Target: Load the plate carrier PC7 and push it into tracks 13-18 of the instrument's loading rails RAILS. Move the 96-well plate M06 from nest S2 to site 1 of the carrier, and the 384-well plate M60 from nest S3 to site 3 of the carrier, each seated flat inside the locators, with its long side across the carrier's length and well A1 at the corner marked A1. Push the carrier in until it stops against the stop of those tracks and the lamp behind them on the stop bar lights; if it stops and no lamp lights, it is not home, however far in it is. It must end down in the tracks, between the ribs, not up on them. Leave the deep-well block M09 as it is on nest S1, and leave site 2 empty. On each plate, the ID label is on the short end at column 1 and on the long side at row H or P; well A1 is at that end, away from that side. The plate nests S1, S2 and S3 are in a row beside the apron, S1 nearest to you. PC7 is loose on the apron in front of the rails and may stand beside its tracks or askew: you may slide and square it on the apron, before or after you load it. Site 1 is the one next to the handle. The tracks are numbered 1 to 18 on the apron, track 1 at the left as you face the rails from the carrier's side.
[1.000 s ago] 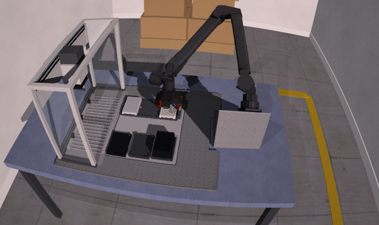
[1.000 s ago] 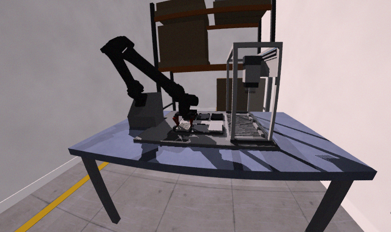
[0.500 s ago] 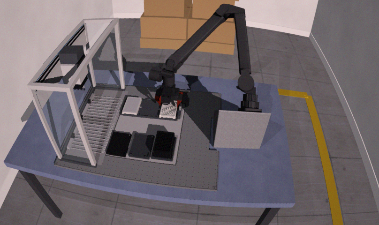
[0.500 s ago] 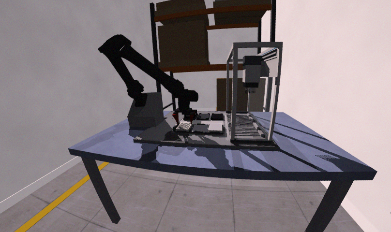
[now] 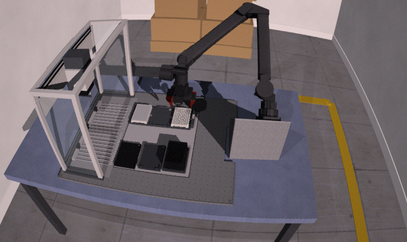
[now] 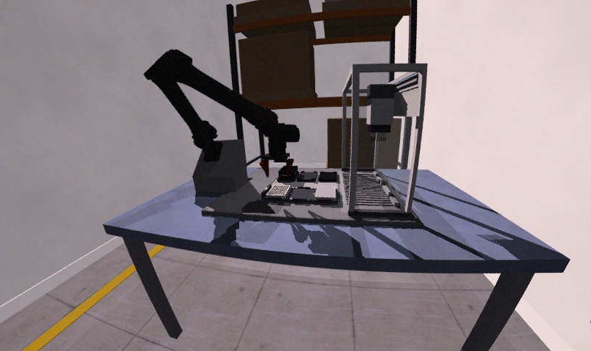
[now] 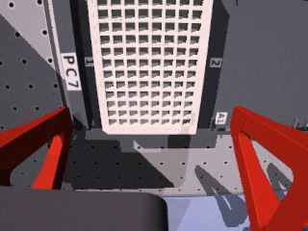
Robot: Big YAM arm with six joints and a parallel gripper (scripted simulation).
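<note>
The carrier PC7 (image 5: pixel 162 116) lies on the apron in front of the rails (image 5: pixel 105 131), outside the tracks. The white 96-well plate M06 (image 5: pixel 181 116) sits flat on site 1 at the handle end; it also shows in the wrist view (image 7: pixel 150 54), beside the PC7 label (image 7: pixel 71 72). The white 384-well plate M60 (image 5: pixel 141 113) sits on site 3, nearest the rails. Site 2 (image 5: pixel 159 116) between them is bare. My gripper (image 7: pixel 151 115) (image 6: pixel 276 167) is open and empty, raised above the handle end of M06, its red fingers apart from the plate. The black deep-well block M09 (image 5: pixel 175 156) stands on its nest.
Two dark nests (image 5: pixel 151 156) (image 5: pixel 127 154) lie beside M09. The instrument's white frame (image 5: pixel 79 89) with a pipetting head (image 5: pixel 76 58) stands over the rails. A grey box (image 5: pixel 259 138) stands by the arm's base. Cardboard boxes are stacked behind the table.
</note>
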